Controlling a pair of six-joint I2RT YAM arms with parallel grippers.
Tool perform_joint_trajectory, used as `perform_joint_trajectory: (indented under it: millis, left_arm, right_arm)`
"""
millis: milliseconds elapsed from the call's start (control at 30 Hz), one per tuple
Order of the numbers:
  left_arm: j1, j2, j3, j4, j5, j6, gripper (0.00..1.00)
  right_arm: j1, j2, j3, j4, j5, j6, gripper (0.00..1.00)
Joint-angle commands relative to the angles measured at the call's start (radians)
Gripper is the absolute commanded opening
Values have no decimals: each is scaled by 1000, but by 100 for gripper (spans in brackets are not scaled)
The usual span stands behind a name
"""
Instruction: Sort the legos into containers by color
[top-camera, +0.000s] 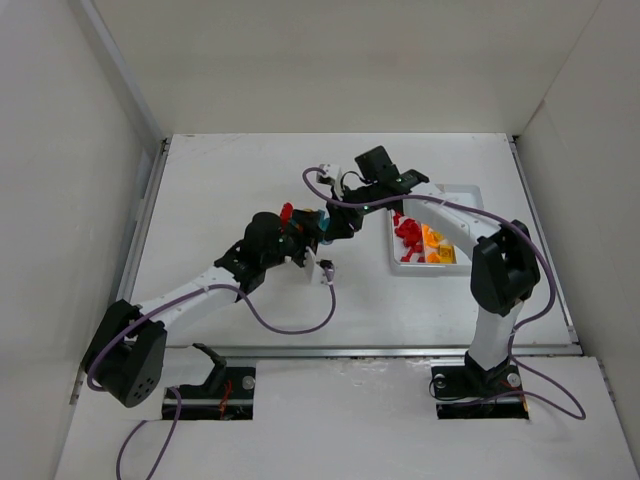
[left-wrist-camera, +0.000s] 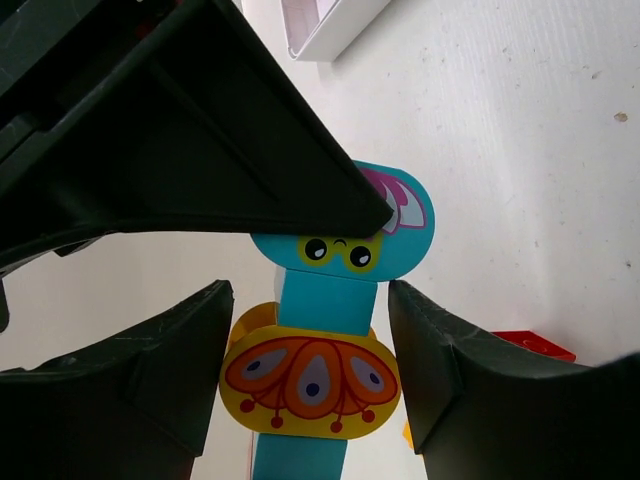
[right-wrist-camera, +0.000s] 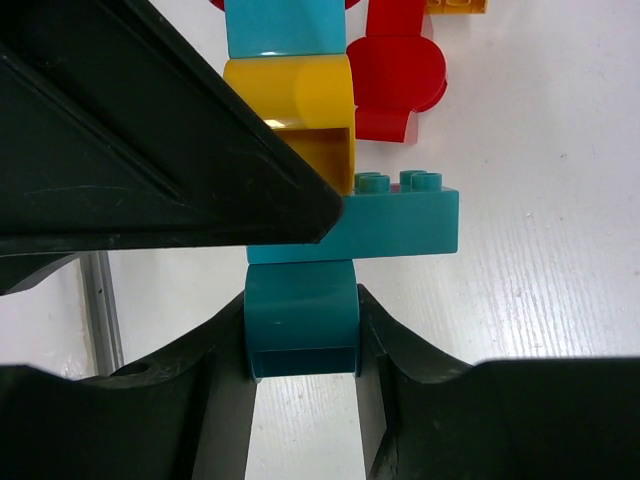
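A joined row of legos hangs over the table's middle between both grippers. In the left wrist view it is a cyan column with a face-printed cyan head and a yellow printed oval. My left gripper has its fingers against both sides of that oval. My right gripper is shut on the teal end brick, below a cyan studded brick and a yellow one. The white tray of containers holds red and orange legos.
Loose red legos lie on the table under the row, with an orange one beside them. Another red lego shows by my left fingers. A tray corner is at the top of the left wrist view. Purple cables loop near both arms.
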Motion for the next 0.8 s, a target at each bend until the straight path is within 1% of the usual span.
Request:
perform_joint_trajectory:
  millis: [0,100,167,200,333,367,533,633,767]
  left_arm:
    - [-1,-6,-20,46,29,31,60]
    - [-1,-6,-30,57,59,66,59]
    - [-1,-6,-40,57,83,84,53]
    - [-1,-6,-40,57,83,99,43]
    - [-1,-6,-49,57,108,133,15]
    - [-1,-6,-49,47,108,133,0]
    - [-1,-27,-58,11,47,112,0]
    - [-1,-47,-77,11,23,74,0]
    - [9,-67,-87,2,23,46,0]
  right_arm:
    - [30,-59,9,32,-70,-2,0]
    - [30,-59,9,32,-88,-2,0]
    - [30,-59,9,32,-88,-2,0]
    - [30,-59,9,32,-88,-2,0]
    - [30,-69,9,32,-88,-2,0]
    - [30,-78,-2,32,-88,-2,0]
    - [19,-125,-69,32,-47,7,0]
    - [-22,-157,-115,32,-24,16,0]
    - [-50,-184,-158,32,42,25,0]
